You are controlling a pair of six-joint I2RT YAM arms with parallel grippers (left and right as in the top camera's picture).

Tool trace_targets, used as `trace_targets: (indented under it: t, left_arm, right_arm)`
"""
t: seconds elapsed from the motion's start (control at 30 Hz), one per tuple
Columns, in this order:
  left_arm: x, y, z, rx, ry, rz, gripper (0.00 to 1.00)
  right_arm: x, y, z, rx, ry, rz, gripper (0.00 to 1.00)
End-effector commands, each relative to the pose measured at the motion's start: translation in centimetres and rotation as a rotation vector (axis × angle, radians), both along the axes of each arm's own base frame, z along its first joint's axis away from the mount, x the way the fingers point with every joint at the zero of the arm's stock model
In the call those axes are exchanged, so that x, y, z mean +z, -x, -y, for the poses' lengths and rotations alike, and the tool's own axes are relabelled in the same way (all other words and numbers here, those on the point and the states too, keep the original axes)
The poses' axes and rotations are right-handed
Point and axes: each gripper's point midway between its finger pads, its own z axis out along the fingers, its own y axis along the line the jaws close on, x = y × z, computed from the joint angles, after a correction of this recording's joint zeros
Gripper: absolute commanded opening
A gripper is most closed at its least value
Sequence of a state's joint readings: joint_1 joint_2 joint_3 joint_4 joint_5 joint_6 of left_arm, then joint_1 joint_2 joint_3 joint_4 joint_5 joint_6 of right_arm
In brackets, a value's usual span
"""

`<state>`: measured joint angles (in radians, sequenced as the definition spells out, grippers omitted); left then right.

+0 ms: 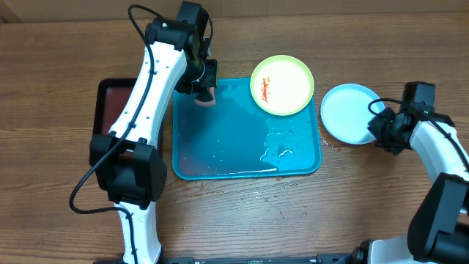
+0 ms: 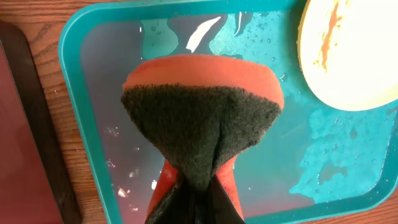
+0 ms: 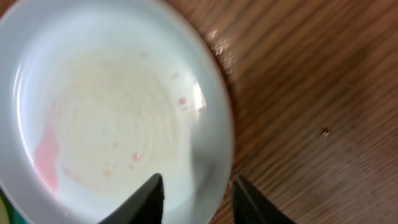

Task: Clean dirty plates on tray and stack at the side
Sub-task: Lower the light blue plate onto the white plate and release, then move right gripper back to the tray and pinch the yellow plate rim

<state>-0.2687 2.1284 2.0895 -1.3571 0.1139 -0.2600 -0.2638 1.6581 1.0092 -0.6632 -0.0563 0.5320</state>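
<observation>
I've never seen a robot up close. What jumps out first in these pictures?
The bright blue tray mid-table, wet with puddles, strikes first, with a yellow-green plate bearing a red smear at its far right corner. The left gripper holds an orange sponge over the tray's far left corner; the right gripper straddles the rim of a pale plate beside the tray.

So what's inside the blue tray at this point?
Water puddles, plus a red-smeared yellow-green rimmed plate overlapping the far right corner. The sponge in the left gripper is over the far left corner. The tray floor beneath both is hidden.
</observation>
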Motion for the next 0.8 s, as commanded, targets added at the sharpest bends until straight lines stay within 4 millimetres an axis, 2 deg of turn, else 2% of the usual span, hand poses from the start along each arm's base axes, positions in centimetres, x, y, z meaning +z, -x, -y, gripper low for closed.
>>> trace_targets:
  t: [0.0, 0.13, 0.23, 0.37, 0.53, 0.77]
  left_arm:
    - [0.6, -0.3, 0.2, 0.005, -0.006, 0.023, 0.04]
    - [0.6, -0.3, 0.2, 0.005, -0.006, 0.023, 0.04]
    - [0.6, -0.3, 0.2, 0.005, -0.005, 0.024, 0.04]
    - [0.6, -0.3, 0.2, 0.005, -0.005, 0.027, 0.04]
    - [0.6, -0.3, 0.2, 0.005, -0.004, 0.027, 0.04]
    - [0.6, -0.3, 0.2, 0.005, -0.005, 0.026, 0.04]
  right_arm:
    - [1.7, -1.6, -1.7, 0.138, -0.02, 0.047, 0.44]
    - [4.6, -2.9, -2.8, 0.215, -0.003, 0.072, 0.44]
    - [6.7, -4.3, -5.0, 0.318, -0.006, 0.115, 0.44]
    - [7.5, -5.3, -8.6, 0.414, -0.028, 0.163, 0.44]
    - [7.2, -6.6, -12.8, 0.484, -0.024, 0.198, 0.43]
    - [3.6, -8.1, -15.9, 0.423, -0.059, 0.162, 0.36]
